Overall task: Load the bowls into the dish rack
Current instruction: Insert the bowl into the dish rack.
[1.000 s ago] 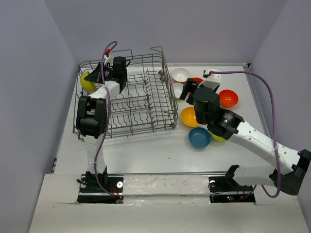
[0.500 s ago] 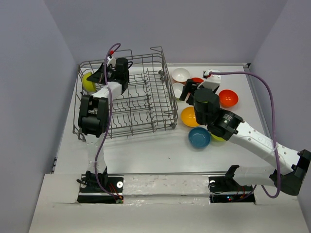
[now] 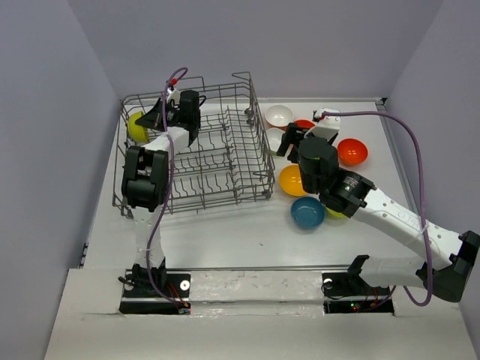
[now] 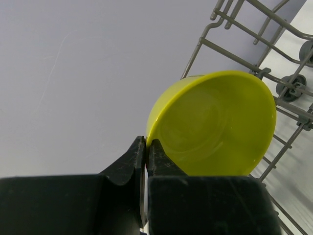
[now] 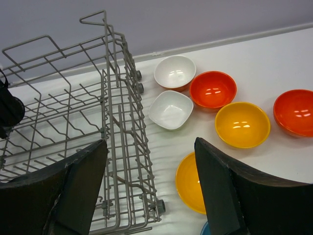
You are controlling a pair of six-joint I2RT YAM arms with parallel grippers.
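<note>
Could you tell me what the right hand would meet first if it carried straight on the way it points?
Can't say for certain; depth is unclear ahead of the open right hand, so what it would meet first stays open.

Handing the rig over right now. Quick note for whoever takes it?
Left gripper: shut on the lime green bowl's rim, at the dish rack's far-left corner.
Right gripper: open, empty, above the table between rack and loose bowls.
Done: no bowl seated in the rack.
Left: seat the held bowl, then load the rest, white bowl nearest the rack first.
</note>
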